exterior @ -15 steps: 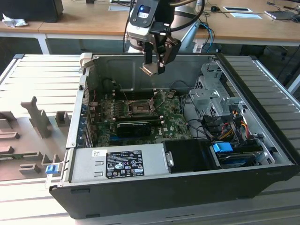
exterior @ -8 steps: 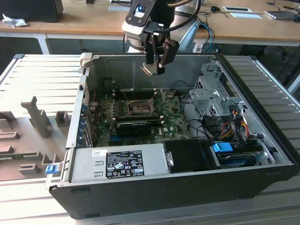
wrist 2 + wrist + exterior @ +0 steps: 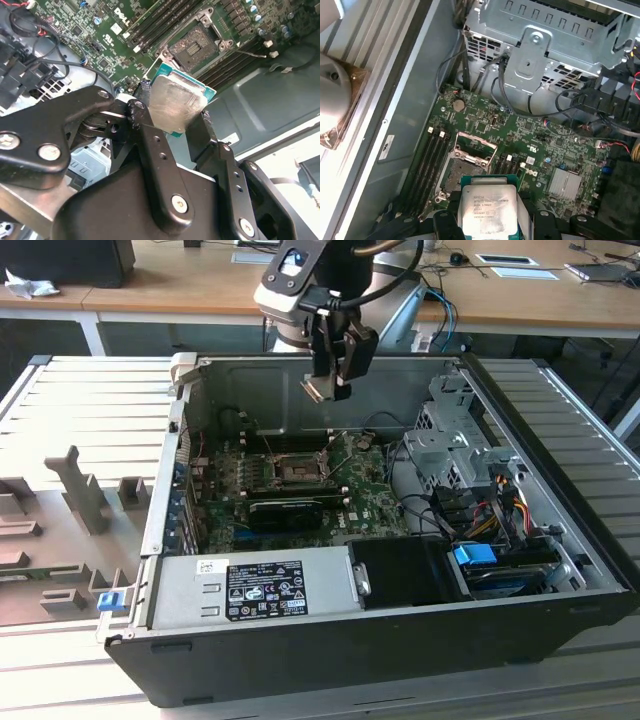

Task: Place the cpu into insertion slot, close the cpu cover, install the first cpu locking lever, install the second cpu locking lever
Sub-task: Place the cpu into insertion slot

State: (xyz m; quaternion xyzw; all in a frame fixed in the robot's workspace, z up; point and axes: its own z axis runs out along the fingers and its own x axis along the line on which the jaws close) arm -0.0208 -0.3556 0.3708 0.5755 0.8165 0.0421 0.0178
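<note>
Above the insertion slot (image 3: pixel 297 471), in the exterior view, the gripper (image 3: pixel 330 388) hung near the top rim of the open computer case (image 3: pixel 400 650), its fingers clamped on the cpu (image 3: pixel 316 390). The chip was held tilted in the air, well clear of the slot. A long black card (image 3: pixel 290 512) lay on the green motherboard (image 3: pixel 370 505) just beside the slot, on the side toward the camera.

In the second wrist view, the cpu (image 3: pixel 176 102) sat pinched between the two black fingers (image 3: pixel 144 117) of the gripper (image 3: pixel 172 112), its silver top facing the camera and a green edge showing. The insertion slot (image 3: pixel 196 46) lay beyond the chip and apart from it, its dark socket uncovered. Rows of memory slots (image 3: pixel 160 20) ran beside it.

In the first wrist view, the cpu (image 3: pixel 487 207) was gripped at both sides by the gripper (image 3: pixel 489 222), hovering just short of the insertion slot (image 3: pixel 462 172). The cpu cover (image 3: pixel 476 139) stood swung up off the slot at its far edge, leaving the socket exposed. More of the memory slots (image 3: pixel 427 160) ran alongside the slot.
</note>
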